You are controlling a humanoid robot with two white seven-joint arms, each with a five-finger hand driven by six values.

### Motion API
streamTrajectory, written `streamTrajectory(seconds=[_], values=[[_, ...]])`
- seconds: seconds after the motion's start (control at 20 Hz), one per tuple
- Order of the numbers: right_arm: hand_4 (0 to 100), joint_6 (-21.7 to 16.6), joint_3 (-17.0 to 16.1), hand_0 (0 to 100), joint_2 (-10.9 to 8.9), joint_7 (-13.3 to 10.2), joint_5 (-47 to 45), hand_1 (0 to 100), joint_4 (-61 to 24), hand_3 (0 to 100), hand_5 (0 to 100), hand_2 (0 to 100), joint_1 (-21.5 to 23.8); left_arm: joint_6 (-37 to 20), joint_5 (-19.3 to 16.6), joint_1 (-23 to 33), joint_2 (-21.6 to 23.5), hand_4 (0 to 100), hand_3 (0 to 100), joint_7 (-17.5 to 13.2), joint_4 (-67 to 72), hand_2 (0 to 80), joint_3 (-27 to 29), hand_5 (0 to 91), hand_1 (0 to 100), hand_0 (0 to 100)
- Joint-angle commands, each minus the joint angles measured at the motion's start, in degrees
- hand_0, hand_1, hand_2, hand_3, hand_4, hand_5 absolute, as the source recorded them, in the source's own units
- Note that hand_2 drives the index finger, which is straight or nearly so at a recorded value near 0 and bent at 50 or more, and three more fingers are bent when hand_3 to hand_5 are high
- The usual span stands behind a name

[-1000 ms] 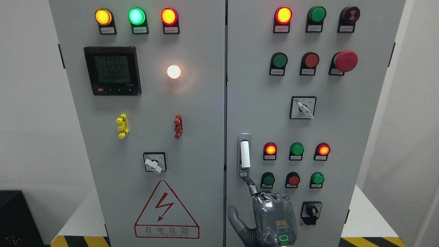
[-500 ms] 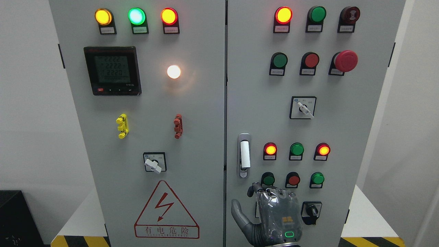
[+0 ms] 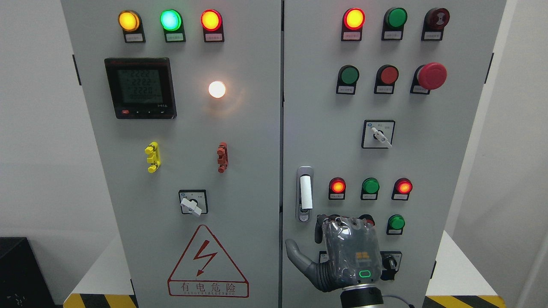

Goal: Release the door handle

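Door handle: slim white upright lever (image 3: pixel 305 192) in a grey metal recessed plate, keyhole at its lower end. Mounted vertically at the left edge of the right-hand grey cabinet door, flush, ungrasped.

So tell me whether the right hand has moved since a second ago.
Yes. The right hand has drawn its finger off the door handle and shifted up, now covering the lower buttons.

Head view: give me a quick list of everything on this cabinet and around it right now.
Door handle: 1, white and silver, right door's left edge, free.
Lit lamps: 7, amber, green, red, white, both doors.
Push buttons: several, green and red, right door.
Emergency stop: 1, red, upper right.
Meter: 1, black, left door.
Rotary switches: 3, black-framed.
Warning sign: 1, red triangle, lower left door.
Right hand: 1, grey, below the handle, fingers curled, holding nothing.
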Motion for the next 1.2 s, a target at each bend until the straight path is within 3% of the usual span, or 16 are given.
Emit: streamTrajectory(seconds=[0.0, 0.15, 0.75, 1.15], values=[[99, 1.0, -0.8, 7, 0.24, 1.1, 0.0, 41, -0.5, 100, 95, 82, -2.8, 0.0, 0.0, 0.0, 0.0, 1, 9, 0.0, -1.0, 2.4, -1.1, 0.0, 0, 0], [99, 1.5, -2.2, 6, 0.24, 1.2, -0.1, 42, 0.4, 100, 95, 82, -4.7, 0.0, 0.0, 0.0, 0.0, 1, 8, 0.0, -1.0, 2.5, -1.1, 0.0, 0, 0], [100, 1.5, -2.3, 6, 0.24, 1.2, -0.4, 43, 3.9, 100, 96, 82, -8.4, 0.0, 0.0, 0.0, 0.0, 1, 9, 0.0, -1.0, 2.4, -1.1, 0.0, 0, 0], [100, 1.7, -2.5, 8, 0.24, 1.1, -0.5, 43, 4.6, 100, 96, 82, -8.4, 0.1, 0.0, 0.0, 0.0, 1, 9, 0.0, -1.0, 2.4, -1.1, 0.0, 0, 0]])
